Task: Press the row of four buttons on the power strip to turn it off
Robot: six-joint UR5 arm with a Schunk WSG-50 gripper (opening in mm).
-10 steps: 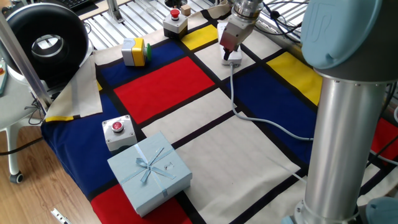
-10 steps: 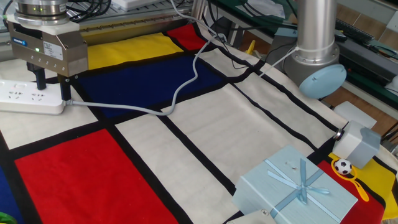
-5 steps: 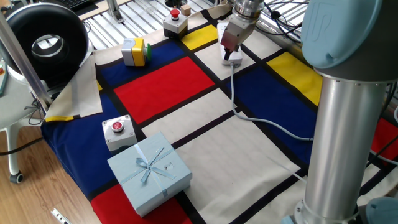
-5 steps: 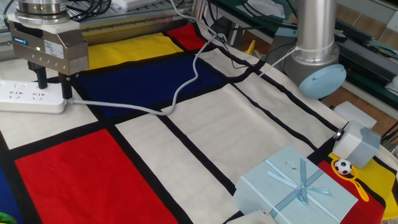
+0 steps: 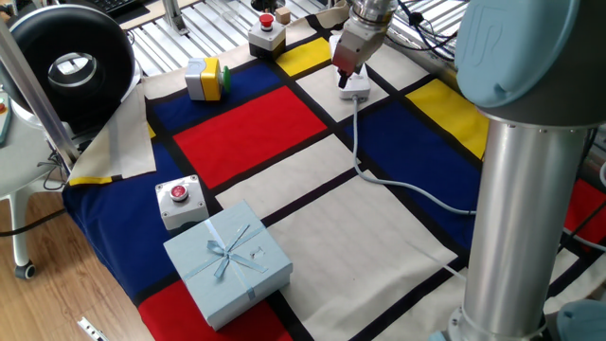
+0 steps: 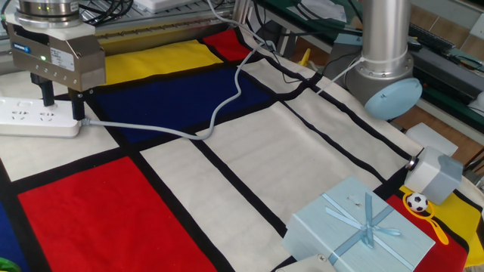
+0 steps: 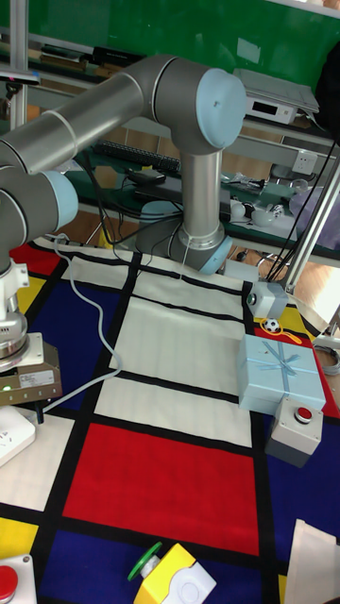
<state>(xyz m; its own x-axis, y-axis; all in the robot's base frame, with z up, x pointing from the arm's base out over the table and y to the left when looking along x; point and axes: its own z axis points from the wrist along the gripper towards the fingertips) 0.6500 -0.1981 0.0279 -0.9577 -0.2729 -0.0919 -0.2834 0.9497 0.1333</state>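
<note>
The white power strip [image 6: 30,117] lies at the far left of the checkered cloth. Its pale grey cord [image 6: 219,109] snakes off to the right. In the one fixed view its cord end [image 5: 356,87] shows below the gripper. My gripper [image 6: 62,106] hangs right over the strip's cord end, and a clear gap between its two dark fingers [image 6: 76,106] shows it is open. It holds nothing. The gripper [image 5: 345,68] also shows from the other side, and in the tall view [image 7: 28,408] beside the strip [image 7: 11,432]. I cannot make out the strip's buttons.
A light blue gift box [image 5: 227,260] sits at the cloth's near corner, beside a grey box with a red button [image 5: 180,201]. A yellow and green button box [image 5: 204,78] and another red-button box [image 5: 267,34] stand farther back. The arm's base [image 6: 386,79] is at the right.
The gripper has risen slightly above the strip's cord end, its fingers still apart. Nothing else has moved.
</note>
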